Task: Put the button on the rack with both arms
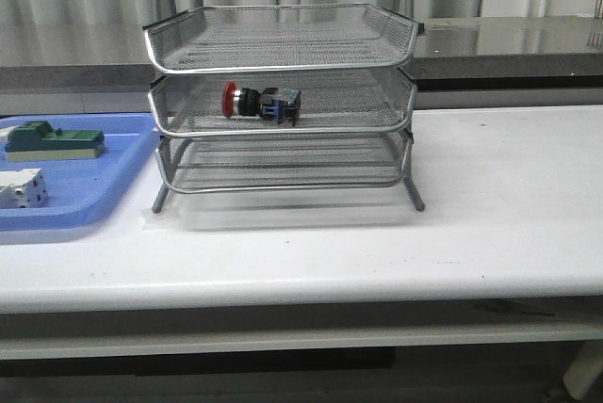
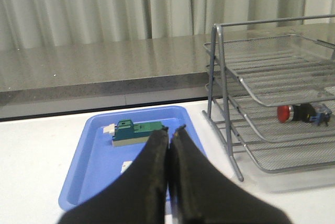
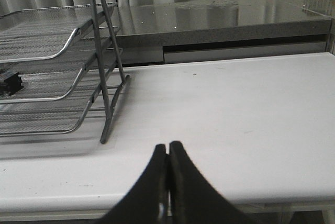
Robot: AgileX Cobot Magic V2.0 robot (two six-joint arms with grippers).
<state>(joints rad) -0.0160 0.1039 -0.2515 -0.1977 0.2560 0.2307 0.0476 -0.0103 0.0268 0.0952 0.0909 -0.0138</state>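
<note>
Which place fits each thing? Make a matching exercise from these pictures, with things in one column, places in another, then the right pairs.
Things:
1. button
2. green block
3. white part
4. rack

Places:
A. on the white table, right of the blue tray
B. far end of the blue tray
C. middle tier of the rack
D. near end of the blue tray

Pairs: 1-C, 2-B, 3-D, 4-A

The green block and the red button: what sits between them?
In the front view, the blue tray's right edge and the rack's mesh side wall lie between the green block and the button on the middle tier.
</note>
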